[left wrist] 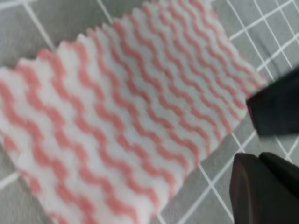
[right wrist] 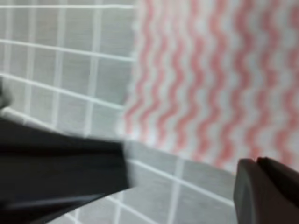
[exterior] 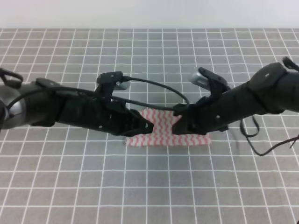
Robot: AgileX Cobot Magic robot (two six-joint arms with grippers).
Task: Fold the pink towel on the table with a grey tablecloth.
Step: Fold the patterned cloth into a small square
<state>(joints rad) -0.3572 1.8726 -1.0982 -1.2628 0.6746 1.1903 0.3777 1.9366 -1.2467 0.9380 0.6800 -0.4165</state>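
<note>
Spreading across every view, the table with a grey tablecloth (exterior: pixel 149 186) shows its white grid of thin lines. Two black arms reach in from either side and meet near the middle of the exterior view, each trailing black cable.

Between them lies the pink towel (exterior: pixel 161 128), flat on the cloth, its pink-red and white wavy stripes running across it; it looks like a wide rectangle with jagged edges, both ends partly hidden under the arms.

The left gripper (exterior: pixel 148 127) sits over the towel's left end. In its wrist view the towel (left wrist: pixel 126 116) fills most of the picture, and two dark fingers (left wrist: pixel 261 191) stand apart over bare cloth just beside its edge, holding nothing.

The right gripper (exterior: pixel 178 125) hangs over the towel's right part. Its blurred wrist view shows the fingers (right wrist: pixel 266 191) spread wide, with towel (right wrist: pixel 210 79) and tablecloth between them.
</note>
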